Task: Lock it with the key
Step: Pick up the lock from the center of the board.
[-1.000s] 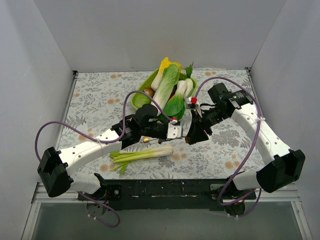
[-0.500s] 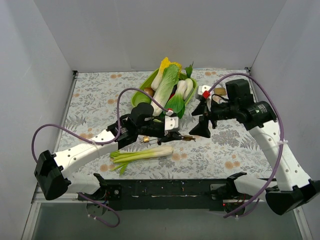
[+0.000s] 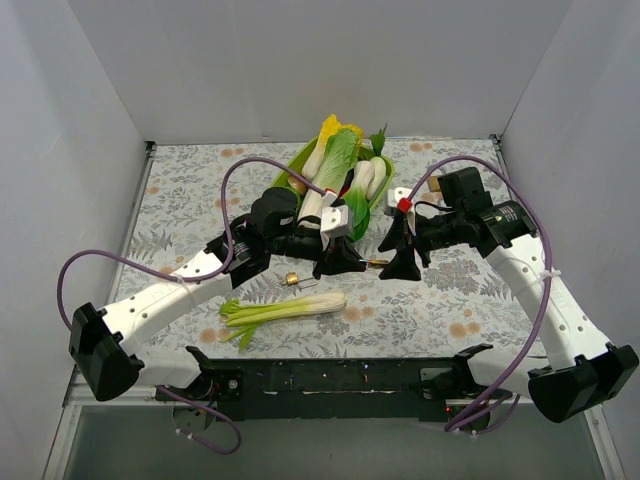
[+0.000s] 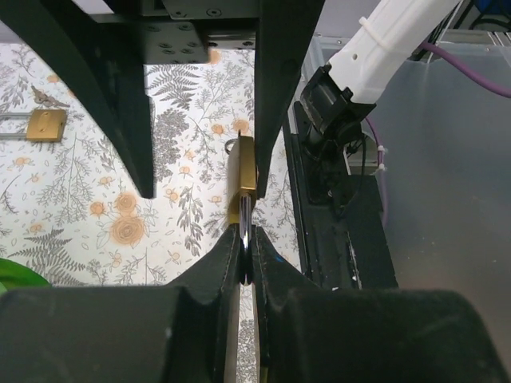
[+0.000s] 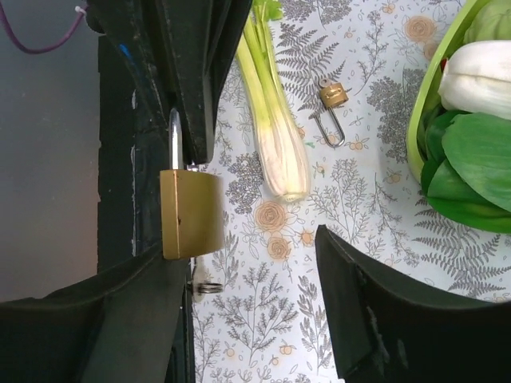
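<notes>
My left gripper point(image 3: 350, 262) is shut on the steel shackle of a brass padlock point(image 3: 375, 263) and holds it above the table. In the left wrist view the padlock point(image 4: 242, 177) points away from the shut fingertips point(image 4: 231, 254). In the right wrist view the padlock point(image 5: 190, 214) hangs just off my right gripper's left finger, with a key and ring point(image 5: 198, 286) at its underside. My right gripper point(image 3: 403, 262) is open and empty, its jaws wide apart point(image 5: 247, 255), beside the padlock and not touching it.
A second small brass padlock point(image 3: 292, 279) with its shackle open lies on the flowered cloth point(image 5: 333, 97). A bunch of celery lies near the front. A green basket point(image 3: 298, 158) of vegetables stands behind the grippers.
My right gripper has let go at the padlock and opened. My left gripper has lifted the padlock and carried it a little right and away.
</notes>
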`<state>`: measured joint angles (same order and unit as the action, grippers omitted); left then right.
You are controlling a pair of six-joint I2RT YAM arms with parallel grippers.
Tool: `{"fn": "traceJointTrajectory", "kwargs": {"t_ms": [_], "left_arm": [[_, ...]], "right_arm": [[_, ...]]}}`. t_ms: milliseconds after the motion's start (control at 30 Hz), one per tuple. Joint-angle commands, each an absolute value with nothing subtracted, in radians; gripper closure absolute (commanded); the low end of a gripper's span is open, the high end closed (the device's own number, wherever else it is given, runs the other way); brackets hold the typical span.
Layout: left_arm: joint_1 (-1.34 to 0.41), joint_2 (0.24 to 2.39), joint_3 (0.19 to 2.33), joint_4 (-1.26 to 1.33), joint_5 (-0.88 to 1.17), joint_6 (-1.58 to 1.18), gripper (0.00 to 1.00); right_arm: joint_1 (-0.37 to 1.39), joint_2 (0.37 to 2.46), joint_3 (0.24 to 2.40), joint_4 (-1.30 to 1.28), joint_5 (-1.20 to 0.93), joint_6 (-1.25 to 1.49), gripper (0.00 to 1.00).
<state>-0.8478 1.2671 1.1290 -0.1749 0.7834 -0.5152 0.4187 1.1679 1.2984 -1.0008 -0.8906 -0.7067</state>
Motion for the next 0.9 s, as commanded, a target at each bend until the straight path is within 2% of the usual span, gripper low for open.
{"fn": "traceJointTrajectory", "kwargs": {"t_ms": [0,67,167,333,367,433,467,500,533,567,633,700,867], "left_arm": [[-0.842,1.262,1.180,-0.141,0.831,-0.557,1.00],[-0.842,1.267,1.183,-0.140,0.833,-0.561,1.00],[-0.839,1.273,1.184,-0.135,0.827,-0.569,1.00],[-0.830,1.279,1.180,-0.121,0.828,-0.586,1.00],[-0.828,1.281,1.178,-0.120,0.827,-0.587,1.00],[-0.828,1.284,1.180,-0.117,0.825,-0.592,1.00],[-0.827,1.285,1.181,-0.118,0.824,-0.594,1.00],[-0.825,1.287,1.184,-0.121,0.818,-0.598,1.00],[-0.821,1.293,1.190,-0.129,0.812,-0.598,0.95],[-0.816,1.296,1.196,-0.158,0.808,-0.595,0.89],[-0.780,1.299,1.203,-0.195,0.824,-0.585,0.70],[-0.761,1.298,1.203,-0.225,0.851,-0.559,0.67],[-0.755,1.281,1.189,-0.268,0.859,-0.512,0.67]], "right_arm": [[0.425,1.152,1.301,-0.994,-0.937,-0.726,0.36],[0.428,1.151,1.302,-0.982,-0.942,-0.716,0.49],[0.437,1.149,1.308,-0.977,-0.951,-0.710,0.57],[0.448,1.138,1.305,-0.971,-0.957,-0.706,0.61],[0.449,1.137,1.305,-0.968,-0.957,-0.704,0.71],[0.453,1.138,1.305,-0.968,-0.956,-0.703,0.84],[0.453,1.138,1.307,-0.966,-0.954,-0.701,0.98],[0.454,1.137,1.307,-0.963,-0.954,-0.700,0.99],[0.453,1.132,1.305,-0.959,-0.947,-0.690,0.99],[0.453,1.129,1.305,-0.956,-0.945,-0.687,0.99],[0.453,1.124,1.304,-0.954,-0.942,-0.684,0.99],[0.454,1.121,1.302,-0.954,-0.940,-0.677,0.99],[0.453,1.115,1.286,-0.945,-0.933,-0.675,0.99]]}}
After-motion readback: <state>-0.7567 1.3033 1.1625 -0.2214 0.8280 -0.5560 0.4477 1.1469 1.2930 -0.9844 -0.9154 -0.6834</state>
